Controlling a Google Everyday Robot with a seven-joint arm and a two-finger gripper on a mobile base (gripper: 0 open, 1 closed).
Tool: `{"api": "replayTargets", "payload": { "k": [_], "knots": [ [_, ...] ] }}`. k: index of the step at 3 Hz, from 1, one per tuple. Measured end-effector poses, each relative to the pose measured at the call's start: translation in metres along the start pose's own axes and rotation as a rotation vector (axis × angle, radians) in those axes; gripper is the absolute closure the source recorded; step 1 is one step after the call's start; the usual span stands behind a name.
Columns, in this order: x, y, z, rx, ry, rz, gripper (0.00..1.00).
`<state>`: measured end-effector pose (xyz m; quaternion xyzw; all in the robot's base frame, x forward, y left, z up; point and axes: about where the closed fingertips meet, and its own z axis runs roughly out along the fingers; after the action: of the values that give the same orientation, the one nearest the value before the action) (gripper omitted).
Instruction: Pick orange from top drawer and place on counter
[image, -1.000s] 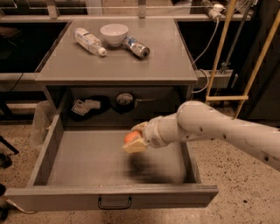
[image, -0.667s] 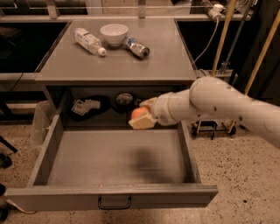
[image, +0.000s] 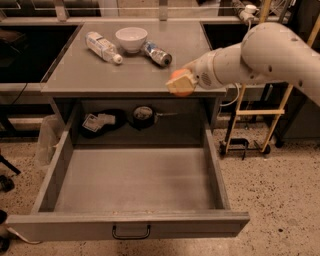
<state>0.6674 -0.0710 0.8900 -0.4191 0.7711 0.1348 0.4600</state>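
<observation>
One orange, small, round and smooth, sat clamped in the gripper, whose pale tan fingers were drawn in narrow around the fruit, so that only its upper left side and underside showed. The held fruit was over the front right part of the counter, close to the front edge; it did not touch the surface. The gripper hung at the end of a thick, rounded white arm reaching in from the right.

The counter was a flat, matte grey rectangle. Toward its back stood a white bowl, round and glossy, well apart from the orange. Just left of the bowl a clear plastic bottle lay on its side, and just right of it a smaller dark-labelled can also lay tipped over.

Below the counter, the top drawer stood pulled fully out, wide and shallow, with a flat grey floor, low side walls and a small dark metal handle on its front. In the recess behind the drawer lay a dark bag with a white label and a round dark object.

A speckled stone floor spread around the cabinet, and a yellowish wooden frame stood to its right.
</observation>
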Motion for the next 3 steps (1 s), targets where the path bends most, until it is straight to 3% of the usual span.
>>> {"api": "replayTargets", "payload": {
  "k": [1,2,3],
  "knots": [
    [-0.029,-0.048,-0.02,0.078,-0.005,0.064,1.0],
    [-0.03,-0.048,-0.015,0.076,-0.002,0.065,1.0],
    [-0.042,-0.08,0.007,0.158,0.01,0.064,1.0]
  ]
}}
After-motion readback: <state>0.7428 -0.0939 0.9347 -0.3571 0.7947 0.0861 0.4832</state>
